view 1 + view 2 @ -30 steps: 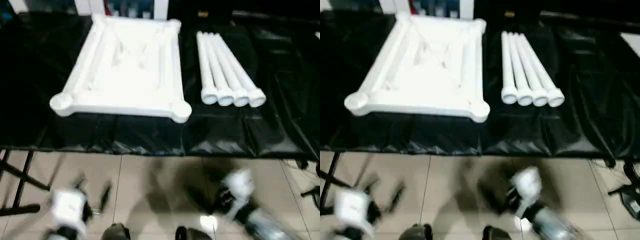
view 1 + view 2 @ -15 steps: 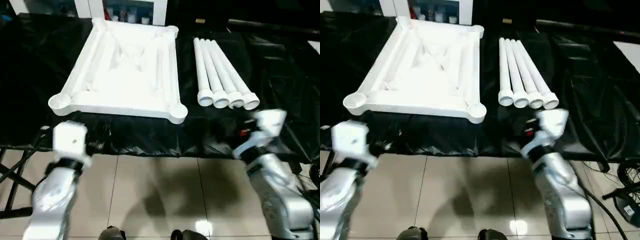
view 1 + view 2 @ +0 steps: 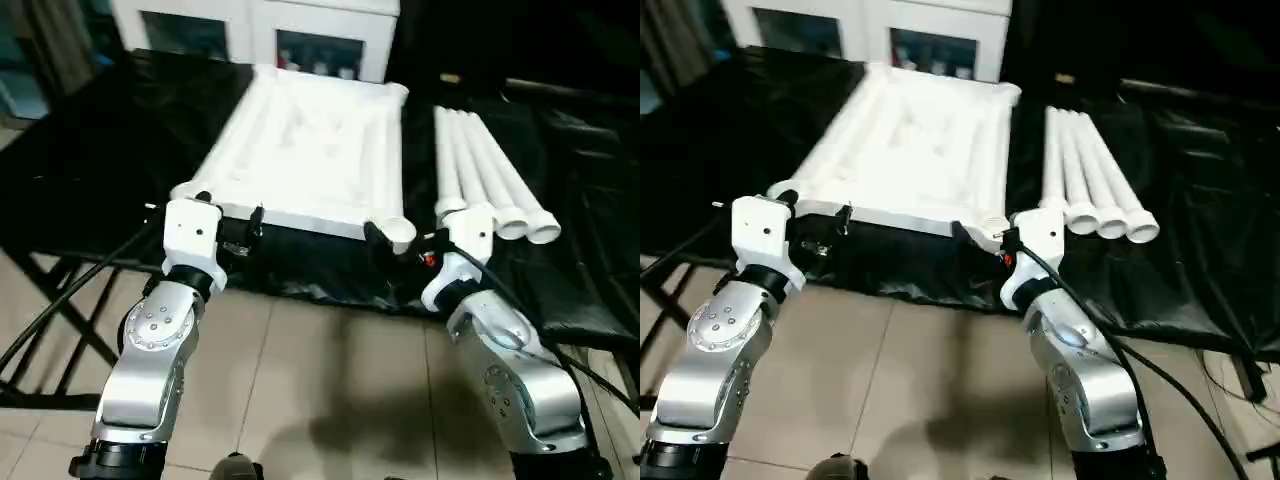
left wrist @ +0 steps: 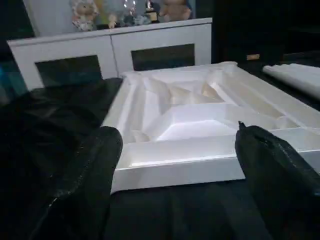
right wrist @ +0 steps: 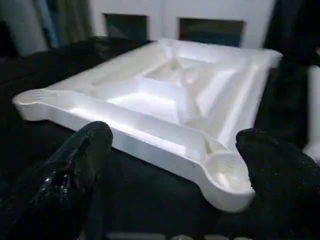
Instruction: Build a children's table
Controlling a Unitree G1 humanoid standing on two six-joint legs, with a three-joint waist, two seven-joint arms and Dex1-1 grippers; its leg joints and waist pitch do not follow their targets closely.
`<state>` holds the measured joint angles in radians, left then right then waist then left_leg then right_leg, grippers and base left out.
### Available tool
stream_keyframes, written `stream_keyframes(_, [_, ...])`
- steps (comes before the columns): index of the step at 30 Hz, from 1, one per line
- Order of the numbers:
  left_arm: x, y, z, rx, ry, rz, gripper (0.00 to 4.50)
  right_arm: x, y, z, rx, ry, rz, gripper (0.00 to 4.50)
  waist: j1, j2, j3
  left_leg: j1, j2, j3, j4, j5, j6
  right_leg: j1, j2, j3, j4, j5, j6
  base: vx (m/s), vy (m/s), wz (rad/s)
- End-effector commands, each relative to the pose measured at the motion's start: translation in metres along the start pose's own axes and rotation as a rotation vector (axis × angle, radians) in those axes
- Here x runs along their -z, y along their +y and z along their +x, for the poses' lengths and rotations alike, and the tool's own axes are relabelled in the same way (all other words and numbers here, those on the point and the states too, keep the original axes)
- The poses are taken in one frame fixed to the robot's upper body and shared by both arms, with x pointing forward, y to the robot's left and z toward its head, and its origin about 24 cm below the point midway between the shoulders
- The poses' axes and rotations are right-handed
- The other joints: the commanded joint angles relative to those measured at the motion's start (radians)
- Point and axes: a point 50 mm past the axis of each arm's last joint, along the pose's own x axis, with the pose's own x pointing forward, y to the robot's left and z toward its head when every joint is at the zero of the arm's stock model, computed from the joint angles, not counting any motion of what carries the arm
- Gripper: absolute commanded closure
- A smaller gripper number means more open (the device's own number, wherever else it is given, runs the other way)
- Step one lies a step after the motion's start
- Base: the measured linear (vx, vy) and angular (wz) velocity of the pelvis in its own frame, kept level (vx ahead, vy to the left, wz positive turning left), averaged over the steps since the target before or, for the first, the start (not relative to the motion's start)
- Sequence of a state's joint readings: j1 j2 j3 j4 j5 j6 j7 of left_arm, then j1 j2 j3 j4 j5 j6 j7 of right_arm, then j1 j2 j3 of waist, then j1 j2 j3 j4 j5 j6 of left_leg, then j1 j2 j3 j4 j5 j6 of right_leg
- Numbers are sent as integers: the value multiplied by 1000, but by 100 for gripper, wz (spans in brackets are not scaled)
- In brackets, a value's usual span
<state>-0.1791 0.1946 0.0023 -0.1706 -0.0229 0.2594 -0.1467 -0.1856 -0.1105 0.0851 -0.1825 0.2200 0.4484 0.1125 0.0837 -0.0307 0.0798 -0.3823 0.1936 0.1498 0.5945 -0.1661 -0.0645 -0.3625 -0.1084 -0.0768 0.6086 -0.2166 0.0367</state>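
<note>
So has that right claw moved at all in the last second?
Yes. The right gripper came up from over the floor tiles to the near right corner of the table top, fingers open.

Light fell from overhead, bright enough in the head views to wash out the ribbed underside of the white table top (image 3: 310,150), whose inner detail showed as pale glare in the upper centre of the frame. The black cover on the bench (image 3: 120,150) swallowed most light, giving only faint sheen along its creases. The tiled floor (image 3: 300,400) at the lower centre carried a soft dark shadow between the silver forearms. In both wrist views the room looked dimmer and bluish, and the black fingers (image 4: 95,170) at the bottom corners were out of focus.
</note>
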Motion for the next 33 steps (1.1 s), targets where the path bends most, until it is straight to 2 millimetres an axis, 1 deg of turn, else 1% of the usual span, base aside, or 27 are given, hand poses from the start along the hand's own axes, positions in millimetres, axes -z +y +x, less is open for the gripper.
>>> stream_keyframes(1, [0, -3, 2, 7, 3, -1, 43, 5, -9, 0, 65, 33, -21, 0, -19, 19, -47, 73, 24, -22, -95, -728, -109, 2, -17, 10, -127, -641, -38, 0, 0, 0])
stream_keyframes(2, [1, -3, 1, -2, 6, -7, 43, 5, -9, -1, 66, 30, -6, 0, -21, 23, -46, 81, 23, -23, -95, -757, -104, 4, -12, 4, -131, -649, -37, 0, 0, 0])
stream_keyframes(3, [1, -3, 1, -3, 12, -16, 43, 5, -10, -2, 67, 28, -3, 0, -29, 35, -45, 88, 21, -27, -98, -788, -99, 19, -6, -7, -134, -626, -39, 0, 0, 0])
stream_keyframes(4, [3, -4, 1, -1, 21, -24, 43, 5, -10, -2, 64, 29, 0, 0, -36, 34, -41, 87, 24, -29, -110, -813, -94, 30, -3, -13, -136, -589, -44, 0, 0, 0])
stream_keyframes(5, [3, -6, 0, 4, 27, -28, 43, 4, -10, -2, 63, 25, 2, 0, -43, 33, -44, 81, 23, -30, -111, -806, -89, 42, -4, -15, -135, -574, -43, 19, 44, -18])
stream_keyframes(6, [4, -8, 0, 18, 26, -27, 43, 4, -11, -3, 69, 22, 9, 0, -48, 33, -46, 85, 23, -29, -112, -797, -83, 44, -10, -11, -138, -562, -49, 0, 0, 0])
stream_keyframes(7, [4, -10, 0, 30, 26, -22, 43, 4, -11, -3, 78, 23, 16, 0, -57, 27, -49, 79, 18, -27, -108, -758, -74, 53, -17, -11, -145, -573, -51, 0, 0, 0])
stream_keyframes(8, [4, -11, 0, 36, 26, -19, 43, 5, -12, -3, 80, 24, 21, 0, -58, 28, -52, 75, 15, -24, -107, -732, -69, 58, -22, -9, -147, -584, -51, 0, 0, 0])
stream_keyframes(9, [4, -11, 0, 36, 26, -19, 43, 5, -12, -3, 80, 24, 21, 0, -59, 23, -59, 63, 12, -19, -104, -663, -51, 68, -30, -1, -147, -590, -50, 62, 17, -16])
stream_keyframes(10, [4, -12, 0, 33, 26, -23, 43, 5, -11, -3, 80, 27, 22, 0, -55, 22, -68, 53, 11, -13, -104, -581, -34, 76, -32, 9, -143, -550, -61, 62, 17, -16])
stream_keyframes(11, [5, -12, -1, 24, 30, -37, 43, 5, -9, -4, 70, 30, 13, 0, -54, 32, -70, 51, 11, -11, -105, -550, -28, 77, -30, 12, -138, -517, -72, 71, 5, -11])
stream_keyframes(12, [5, -12, -1, 22, 31, -43, 43, 5, -8, -4, 65, 31, 9, 0, -54, 27, -73, 53, 13, -6, -107, -509, -13, 75, -22, 15, -131, -451, -95, 67, -7, -3])
stream_keyframes(13, [5, -12, -1, 22, 33, -46, 43, 5, -8, -4, 65, 31, 6, 0, -52, 27, -78, 66, 15, -2, -106, -484, 3, 68, -16, 17, -122, -376, -133, 67, -7, -3])
stream_keyframes(14, [6, -12, -1, 24, 34, -41, 43, 5, -7, -4, 66, 30, 5, 0, -53, 27, -79, 66, 15, -1, -107, -469, 12, 69, -13, 18, -116, -337, -153, 84, -19, 4])
stream_keyframes(16, [6, -13, -2, 30, 36, -34, 43, 3, -7, -4, 65, 28, 3, 0, -47, 23, -88, 69, 12, 12, -101, -369, 58, 78, -9, 21, -101, -213, -213, 97, -28, 7])
stream_keyframes(17, [6, -14, -2, 31, 37, -34, 43, 3, -7, -4, 64, 28, 1, 0, -45, 25, -90, 69, 13, 13, -99, -339, 70, 80, -9, 22, -97, -183, -224, 107, -30, 10])
stream_keyframes(19, [6, -14, -3, 32, 38, -37, 43, 3, -6, -3, 62, 27, -1, 0, -39, 25, -103, 60, 2, 18, -86, -170, 126, 98, -1, 21, -77, -27, -254, 114, -26, 7])
stream_keyframes(21, [5, -14, -2, 31, 37, -38, 43, 3, -6, -2, 61, 25, -3, 0, -36, 25, -105, 53, -3, 16, -80, -101, 153, 106, 3, 21, -69, 26, -258, 110, -9, 2])
stream_keyframes(22, [5, -14, -2, 32, 37, -38, 43, 2, -6, -2, 59, 23, -5, 0, -33, 26, -110, 53, -11, 15, -70, -14, 193, 112, 9, 21, -60, 86, -260, 108, -6, 1])
stream_keyframes(24, [5, -13, -2, 33, 35, -36, 43, 1, -5, -1, 57, 22, -6, 0, -30, 22, -109, 55, -15, 14, -63, 23, 224, 112, 14, 26, -54, 111, -267, 92, -16, 5])
stream_keyframes(25, [4, -13, -2, 33, 35, -37, 43, 1, -5, -1, 57, 21, -7, 0, -26, 18, -108, 45, -20, 16, -58, 33, 235, 122, 15, 31, -53, 117, -266, 85, -18, 5])
stream_keyframes(26, [4, -13, -2, 32, 36, -36, 43, 1, -5, -1, 57, 21, -8, 0, -24, 20, -108, 42, -20, 16, -57, 39, 238, 125, 14, 32, -53, 115, -266, 68, -19, 4])
stream_keyframes(27, [4, -13, -2, 31, 36, -35, 43, 1, -5, -1, 56, 22, -9, 0, -22, 22, -111, 44, -20, 14, -55, 56, 239, 128, 17, 30, -52, 112, -262, 62, -20, 3])
stream_keyframes(29, [4, -13, -2, 32, 36, -35, 43, 1, -4, -1, 53, 22, -11, 0, -21, 24, -114, 62, -18, 7, -54, 95, 254, 119, 27, 26, -43, 140, -260, 61, -18, 5])
stream_keyframes(30, [4, -12, -3, 33, 38, -35, 43, 1, -3, -1, 52, 23, -13, 0, -23, 24, -113, 70, -16, 2, -52, 121, 275, 114, 31, 22, -38, 149, -258, 0, 0, 0])
stream_keyframes(31, [4, -12, -4, 34, 39, -35, 43, 1, -3, -1, 51, 23, -13, 0, -22, 22, -111, 64, -18, 3, -50, 128, 286, 118, 28, 23, -41, 136, -255, 0, 0, 0])
stream_keyframes(33, [4, -12, -4, 35, 40, -35, 43, 1, -2, -1, 49, 23, -13, 0, -17, 21, -107, 58, -17, 8, -51, 94, 278, 122, 22, 28, -46, 98, -260, 0, 0, 0])
